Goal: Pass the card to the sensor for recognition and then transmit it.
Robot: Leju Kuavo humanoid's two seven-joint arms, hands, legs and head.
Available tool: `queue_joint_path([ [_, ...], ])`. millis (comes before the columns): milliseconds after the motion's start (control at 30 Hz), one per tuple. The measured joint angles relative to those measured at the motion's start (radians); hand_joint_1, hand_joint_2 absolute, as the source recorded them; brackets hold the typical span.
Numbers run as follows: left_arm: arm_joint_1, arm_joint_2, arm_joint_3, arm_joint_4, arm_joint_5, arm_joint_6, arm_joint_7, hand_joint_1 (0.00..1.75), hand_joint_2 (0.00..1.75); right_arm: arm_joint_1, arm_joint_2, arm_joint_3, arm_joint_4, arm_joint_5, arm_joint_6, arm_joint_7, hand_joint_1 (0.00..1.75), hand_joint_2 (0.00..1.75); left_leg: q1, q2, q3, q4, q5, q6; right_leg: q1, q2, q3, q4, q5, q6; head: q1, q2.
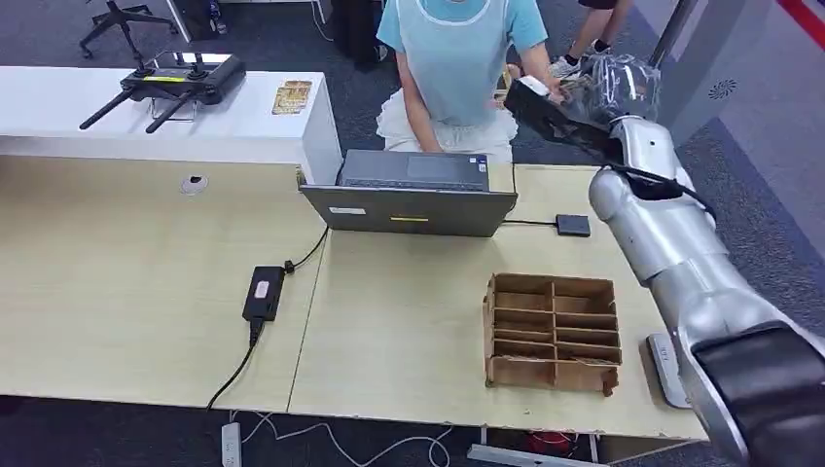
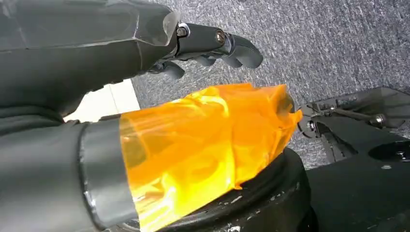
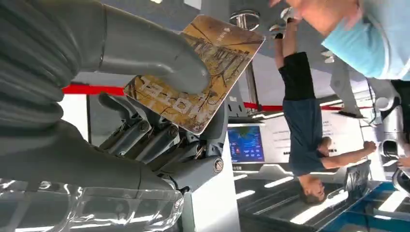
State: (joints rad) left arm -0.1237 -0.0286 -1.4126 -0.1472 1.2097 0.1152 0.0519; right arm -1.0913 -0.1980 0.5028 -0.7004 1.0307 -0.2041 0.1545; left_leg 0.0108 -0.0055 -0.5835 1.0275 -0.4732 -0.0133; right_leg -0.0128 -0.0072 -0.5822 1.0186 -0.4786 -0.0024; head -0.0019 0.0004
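The right hand is gripping the card, a brown patterned one, the thick thumb pressing on its face and the darker fingers backing it from behind; about half of the card is sticking out past the thumb. In the head view this right hand is reaching out beyond the far right edge of the table, just in front of a person in a light blue top who is sitting behind the laptop. The left hand is hanging over grey carpet, its fingers curled loosely and holding nothing.

Near the right, a brown divided tray is lying on the table. Farther back, a small dark pad is lying just right of the laptop, wired to it. A power adapter is sitting to the left. On the far white counter, 1 black controller and some cards are resting.
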Motion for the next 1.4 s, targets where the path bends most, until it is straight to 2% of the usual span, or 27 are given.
queue_joint_path([
  [133, 0.003, 0.000, 0.000, 0.000, 0.010, 0.003, -0.006, 0.00, 0.00, 0.011, -0.015, -0.056, -0.036, -0.101, -0.041, -0.027, 1.75, 1.75, 0.000, 0.000, 0.000, 0.000, 0.000, 0.000, 0.000, 0.000, 0.000, 0.000, 0.000, 0.000, 0.000, 0.000],
  [367, 0.016, 0.002, 0.000, 0.000, 0.016, 0.006, -0.014, 0.00, 0.00, 0.041, -0.048, -0.162, -0.084, -0.211, -0.044, -0.051, 1.75, 1.75, 0.000, 0.000, -0.001, 0.000, 0.000, 0.000, 0.000, 0.000, 0.000, -0.001, 0.000, 0.000, 0.000, 0.000],
  [533, 0.020, 0.002, 0.000, 0.000, 0.035, 0.011, -0.023, 0.00, 0.00, 0.091, -0.075, -0.290, -0.131, -0.503, 0.019, -0.128, 1.75, 1.75, 0.000, -0.004, -0.001, 0.000, 0.000, 0.000, 0.000, -0.004, 0.000, -0.001, 0.000, 0.000, 0.000, 0.000],
  [733, 0.021, 0.002, 0.000, 0.000, 0.035, 0.011, -0.023, 0.00, 0.00, 0.095, -0.076, -0.295, -0.133, -0.511, 0.022, -0.131, 1.75, 1.75, 0.000, -0.005, -0.001, 0.000, 0.000, 0.000, 0.000, -0.004, 0.000, -0.001, 0.000, 0.000, 0.000, 0.000],
  [800, 0.028, 0.002, 0.000, 0.000, 0.043, 0.012, -0.023, 0.00, 0.00, 0.127, -0.104, -0.364, -0.153, -0.622, 0.074, -0.163, 1.75, 1.75, 0.000, -0.005, -0.001, 0.000, 0.000, 0.000, 0.000, -0.004, 0.000, -0.001, 0.000, 0.000, 0.000, 0.000],
  [833, 0.030, 0.004, 0.000, 0.000, 0.048, 0.012, -0.023, 0.00, 0.00, 0.157, -0.128, -0.411, -0.169, -0.704, 0.135, -0.187, 1.75, 1.75, 0.000, -0.005, -0.001, 0.000, 0.000, 0.000, 0.000, -0.004, 0.000, -0.001, 0.000, 0.000, 0.000, 0.000],
  [867, 0.032, 0.006, 0.000, 0.000, 0.060, 0.012, -0.030, 0.00, 0.00, 0.211, -0.159, -0.477, -0.203, -0.873, 0.244, -0.215, 1.75, 1.75, 0.000, -0.005, -0.002, 0.000, -0.001, 0.001, 0.000, -0.004, 0.000, -0.002, 0.000, 0.000, 0.000, 0.000],
  [900, 0.035, 0.007, 0.001, 0.000, 0.064, 0.014, -0.038, 0.00, 0.00, 0.298, -0.185, -0.531, -0.261, -1.039, 0.325, -0.238, 1.75, 1.75, 0.000, -0.005, -0.002, 0.000, -0.001, 0.001, 0.000, -0.004, 0.000, -0.002, 0.000, 0.001, 0.000, 0.000],
  [967, 0.036, 0.008, 0.002, 0.000, 0.072, 0.021, -0.051, 0.00, 0.00, 0.375, -0.213, -0.570, -0.305, -1.174, 0.400, -0.256, 1.75, 1.75, 0.000, -0.006, -0.002, 0.000, -0.001, 0.001, 0.000, -0.005, 0.000, -0.002, -0.001, 0.001, 0.000, 0.000],
  [1133, 0.047, 0.010, 0.007, 0.000, 0.085, 0.026, -0.065, 0.00, 0.00, 0.532, -0.274, -0.646, -0.357, -1.341, 0.481, -0.282, 1.75, 1.75, 0.000, -0.006, -0.002, 0.000, -0.002, 0.001, 0.000, -0.005, 0.000, -0.002, -0.001, 0.001, 0.000, 0.000],
  [1400, 0.059, 0.010, 0.020, 0.000, 0.104, 0.034, -0.078, 0.00, 0.00, 0.776, -0.346, -0.767, -0.403, -1.456, 0.537, -0.298, 1.75, 1.75, 0.000, -0.006, -0.003, 0.000, -0.003, 0.002, 0.000, -0.005, 0.000, -0.002, -0.001, 0.002, 0.000, 0.000],
])
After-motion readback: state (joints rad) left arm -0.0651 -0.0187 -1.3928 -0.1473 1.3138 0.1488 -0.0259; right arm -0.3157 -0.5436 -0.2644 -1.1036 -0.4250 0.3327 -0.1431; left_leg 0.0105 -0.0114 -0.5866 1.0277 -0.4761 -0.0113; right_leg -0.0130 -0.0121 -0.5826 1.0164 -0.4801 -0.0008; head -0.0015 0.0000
